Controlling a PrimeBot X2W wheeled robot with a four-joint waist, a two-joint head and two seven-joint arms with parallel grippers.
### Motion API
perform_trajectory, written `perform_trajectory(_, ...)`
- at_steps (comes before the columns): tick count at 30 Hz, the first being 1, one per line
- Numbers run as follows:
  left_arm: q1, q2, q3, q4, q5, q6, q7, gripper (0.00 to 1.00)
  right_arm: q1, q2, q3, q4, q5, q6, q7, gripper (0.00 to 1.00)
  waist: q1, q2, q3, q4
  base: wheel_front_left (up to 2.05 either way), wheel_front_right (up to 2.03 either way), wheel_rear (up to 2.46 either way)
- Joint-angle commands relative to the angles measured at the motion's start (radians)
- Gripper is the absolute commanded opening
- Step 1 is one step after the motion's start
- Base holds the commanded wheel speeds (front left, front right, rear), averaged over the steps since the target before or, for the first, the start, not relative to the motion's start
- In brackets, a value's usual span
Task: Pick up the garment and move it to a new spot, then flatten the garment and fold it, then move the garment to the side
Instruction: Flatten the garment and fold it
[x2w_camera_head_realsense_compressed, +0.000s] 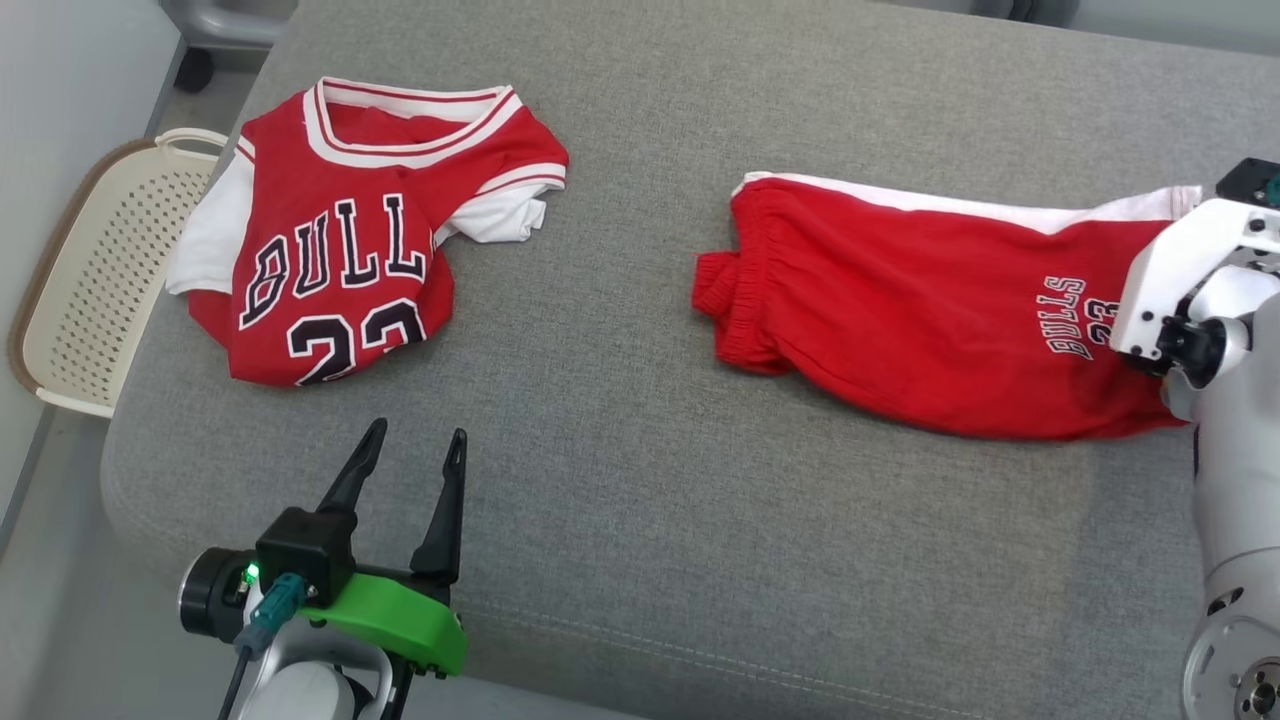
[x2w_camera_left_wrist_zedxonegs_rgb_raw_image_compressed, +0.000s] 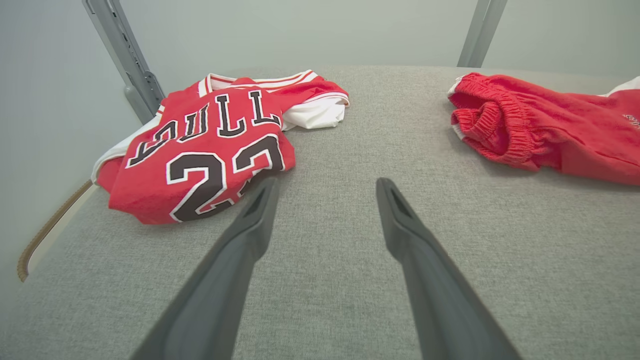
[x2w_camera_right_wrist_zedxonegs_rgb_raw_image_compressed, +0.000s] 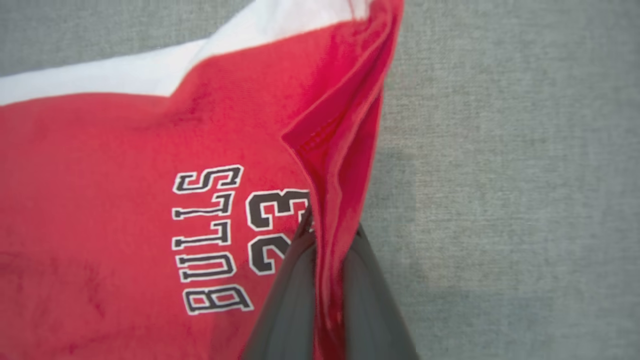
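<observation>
shorts (x2w_camera_head_realsense_compressed: 930, 300): are lying flat on the right half of the pad (x2w_camera_head_realsense_compressed: 700, 520), long axis running across the head view, waistband (x2w_camera_head_realsense_compressed: 722, 300) pointing toward the middle, hem (x2w_camera_right_wrist_zedxonegs_rgb_raw_image_compressed: 340, 130) at the right end.
right claw (x2w_camera_right_wrist_zedxonegs_rgb_raw_image_compressed: 330, 235): is pinching a raised fold of that hem, fingers pressed together on red cloth just beside the "23".
left claw (x2w_camera_head_realsense_compressed: 418, 432): is hovering spread over bare pad at the near left, holding nothing, well apart from the shorts.
nearer arm: the right; judging by the grip, a lift is likely raising the hem end first, waistband trailing leftward.
jersey (x2w_camera_head_realsense_compressed: 350, 250): is lying just beyond the left claw.
basket (x2w_camera_head_realsense_compressed: 100, 260): is standing off the pad's left edge beside the jersey; the part in view is showing bare mesh.
</observation>
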Motion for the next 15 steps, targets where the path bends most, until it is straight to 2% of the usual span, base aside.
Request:
perform_trajectory(1,0.006,0.008,-0.001,0.0,-0.005,0.004,0.002,1.0,0.015,-0.019,-0.006,-0.007,-0.016,-0.002,0.0,0.0,-0.0001,0.0,-0.015,-0.006,0.0,0.0,0.0)
perform_trajectory(8,0.026,0.013,-0.006,-0.006,-0.011,0.012,0.008,1.0,0.029,-0.051,-0.047,-0.06,-0.072,-0.002,0.03,0.0,-0.0001,0.0,-0.045,-0.017,0.0,0.0,0.0)
perform_trajectory(11,0.031,0.018,-0.005,-0.006,-0.014,0.015,0.011,1.0,0.027,-0.028,-0.041,-0.067,-0.058,-0.002,0.055,0.0,-0.0001,0.0,-0.059,-0.024,0.0,0.0,0.0)
perform_trajectory(15,0.042,0.02,-0.008,-0.003,-0.019,0.016,0.012,1.0,0.022,0.004,0.024,-0.065,-0.019,-0.002,0.082,0.0,-0.0001,0.0,-0.082,-0.03,0.0,0.0,0.0)
